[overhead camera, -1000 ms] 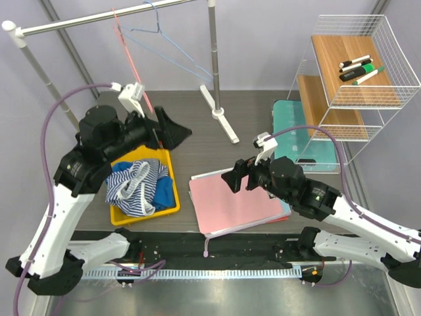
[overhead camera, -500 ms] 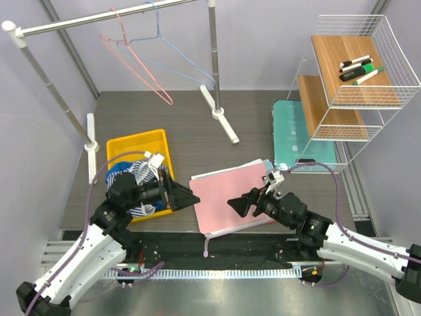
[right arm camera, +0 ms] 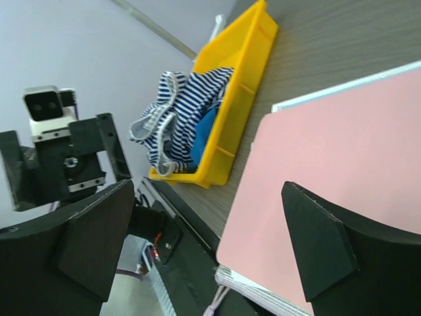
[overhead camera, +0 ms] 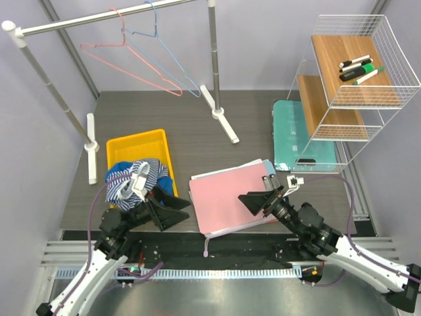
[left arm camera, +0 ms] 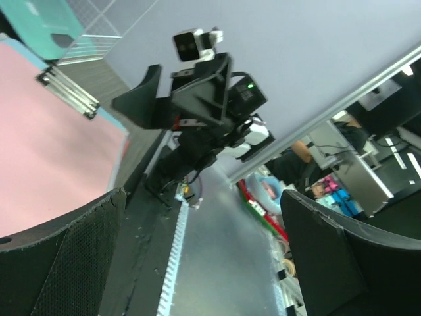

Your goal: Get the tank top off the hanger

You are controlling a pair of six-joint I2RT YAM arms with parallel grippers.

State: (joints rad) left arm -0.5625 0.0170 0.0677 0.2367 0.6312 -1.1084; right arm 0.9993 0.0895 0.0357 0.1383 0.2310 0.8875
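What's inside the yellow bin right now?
A crumpled striped tank top lies over a blue garment at the near end; the bin's far end is bare. Whatever sits beneath the pile is covered.

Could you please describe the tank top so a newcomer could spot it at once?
Look to the yellow bin on the left of the table. The tank top lies heaped inside it; its blue-and-white stripes set it apart from the plain blue cloth beside it.
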